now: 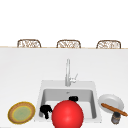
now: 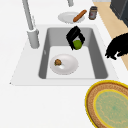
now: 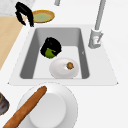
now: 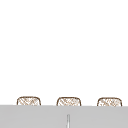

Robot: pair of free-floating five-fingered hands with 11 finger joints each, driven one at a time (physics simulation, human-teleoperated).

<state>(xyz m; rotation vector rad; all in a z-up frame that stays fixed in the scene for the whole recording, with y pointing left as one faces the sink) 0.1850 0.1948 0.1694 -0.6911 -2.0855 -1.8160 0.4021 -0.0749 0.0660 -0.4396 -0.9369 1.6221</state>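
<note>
Right hand (image 2: 75,37) is curled round a small green fruit (image 2: 77,44), lime-like, held over the sink basin (image 2: 98,60). The fruit is round, so no clear long axis or pointing direction can be told; it sits at the lower end of the hand, peeking out below the curled fingers in the left side view, and at the lower left of the hand (image 3: 52,46) in the right side view, fruit (image 3: 50,52) plain yellow-green, smooth, no markings. In the front view the right hand (image 1: 73,98) shows just above a big red ball (image 1: 67,114) that hides the front of the basin; the fruit can't be seen there. Below and just beside the held fruit, a white plate (image 2: 68,66) lies flat on the basin floor with a small brown lump (image 2: 58,62) on it; fruit and plate look apart. Left hand (image 1: 46,111) hangs at the sink's front left edge, fingers curled downward, holding nothing, near a yellow-rimmed woven plate (image 1: 21,112) on the counter. Faucet (image 1: 67,72) stands behind the basin. On the counter right of the sink, a white plate (image 1: 113,100) carries a long brown baguette (image 1: 114,109), with a dark jar (image 1: 115,118) just beside it.
</note>
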